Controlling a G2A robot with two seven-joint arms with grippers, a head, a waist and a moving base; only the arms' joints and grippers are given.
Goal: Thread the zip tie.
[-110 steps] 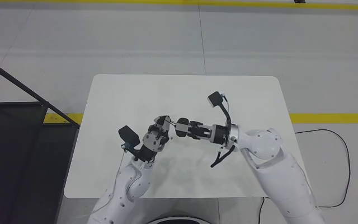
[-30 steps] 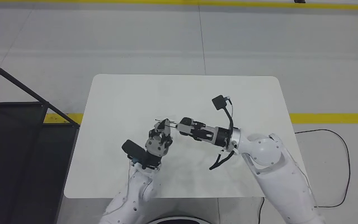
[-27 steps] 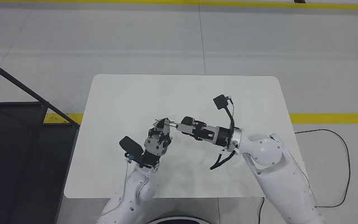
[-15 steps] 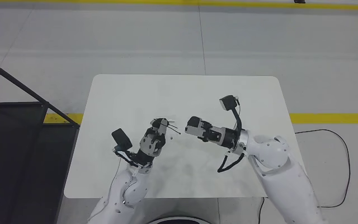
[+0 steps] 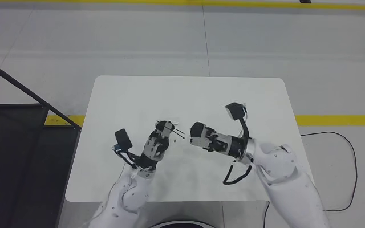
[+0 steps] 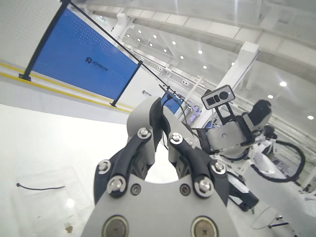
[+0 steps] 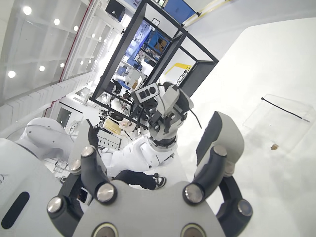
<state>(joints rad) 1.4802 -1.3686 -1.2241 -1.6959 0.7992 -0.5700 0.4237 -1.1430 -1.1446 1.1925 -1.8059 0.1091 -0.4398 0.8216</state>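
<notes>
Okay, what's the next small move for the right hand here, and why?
Probably ease the right hand toward the free tail of the zip tie and pinch it. The left hand is shut on the tie, the tail pokes out toward the right hand, which is open and apart from it.

right hand (image 5: pixel 193 129) opened, backed off zip tie (image 7: pixel 195 118)

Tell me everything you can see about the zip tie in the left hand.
The zip tie is a thin black strip, plastic by its look, pinched in the shut left hand and held above the white table. Black strands stick out beyond that hand toward the open right hand, which is apart from it. Whether it forms a loop cannot be told.
</notes>
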